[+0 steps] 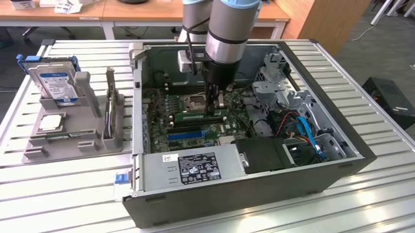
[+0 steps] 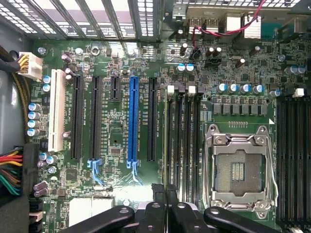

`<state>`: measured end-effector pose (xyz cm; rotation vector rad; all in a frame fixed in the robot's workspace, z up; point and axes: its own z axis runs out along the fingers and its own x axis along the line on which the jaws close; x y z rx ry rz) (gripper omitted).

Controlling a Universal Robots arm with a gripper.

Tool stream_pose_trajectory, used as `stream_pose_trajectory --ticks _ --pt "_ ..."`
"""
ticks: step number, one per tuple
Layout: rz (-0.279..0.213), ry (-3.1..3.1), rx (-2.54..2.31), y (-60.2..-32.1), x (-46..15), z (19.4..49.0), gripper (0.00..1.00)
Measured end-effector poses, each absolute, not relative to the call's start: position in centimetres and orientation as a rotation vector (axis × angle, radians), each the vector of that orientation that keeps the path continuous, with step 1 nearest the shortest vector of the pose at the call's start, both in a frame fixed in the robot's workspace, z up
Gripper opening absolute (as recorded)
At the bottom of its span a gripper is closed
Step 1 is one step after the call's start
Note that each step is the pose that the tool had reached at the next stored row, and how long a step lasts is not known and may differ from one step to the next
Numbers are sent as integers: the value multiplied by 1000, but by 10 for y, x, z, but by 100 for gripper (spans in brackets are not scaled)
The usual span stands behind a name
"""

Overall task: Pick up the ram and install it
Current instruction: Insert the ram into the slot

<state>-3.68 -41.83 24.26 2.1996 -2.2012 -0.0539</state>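
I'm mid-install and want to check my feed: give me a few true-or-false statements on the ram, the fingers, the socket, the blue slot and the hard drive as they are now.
1. The fingers are shut on the green ram at the memory slots beside the CPU socket. True.
2. The CPU socket holds a chip. False: it is empty.
3. The hard drive is mounted inside the case. False: it stands in the grey holder outside the case, at the exterior view's left.
4. The long blue slot has no card in it. True.
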Motion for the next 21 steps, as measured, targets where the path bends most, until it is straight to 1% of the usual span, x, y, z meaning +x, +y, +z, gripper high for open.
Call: stream_pose_trajectory --ticks 6,21 --pt "-46 -2198 2196 -412 -37 243 12" --pt "-46 -2198 2196 -412 -37 239 12"
